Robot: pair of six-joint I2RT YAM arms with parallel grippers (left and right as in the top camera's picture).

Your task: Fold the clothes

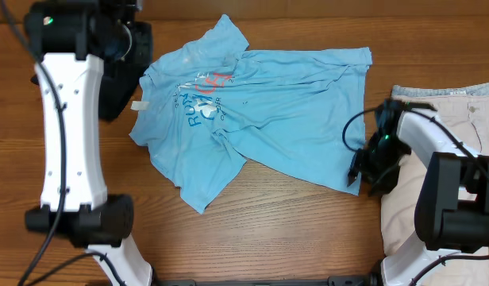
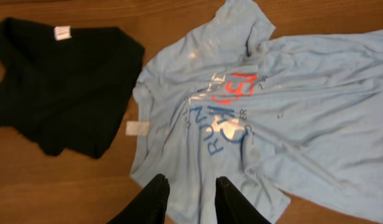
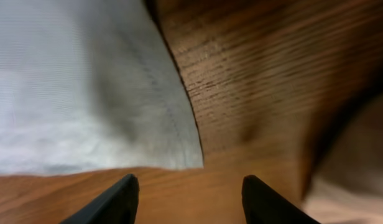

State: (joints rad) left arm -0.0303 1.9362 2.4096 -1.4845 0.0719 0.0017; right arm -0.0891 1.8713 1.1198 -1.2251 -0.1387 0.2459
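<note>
- The light blue T-shirt is spread print side up in the middle of the table, collar end toward the left arm and hem toward the right arm, so that each arm is given one end to work from
- No fold is made yet: the cloth is rumpled, and creases are gathered around the lettering, so flattening is judged to be needed first
- The left gripper is held high by the shirt's collar end, its jaws apart and nothing caught between them
- The right gripper is held low over bare wood just beside the hem corner, jaws spread wide and empty, placed, it is judged, so that this corner can be pinched
- The black garment is kept just beside the collar end and the beige shorts are left under the right arm, so the shirt in hand is kept free of them
</note>
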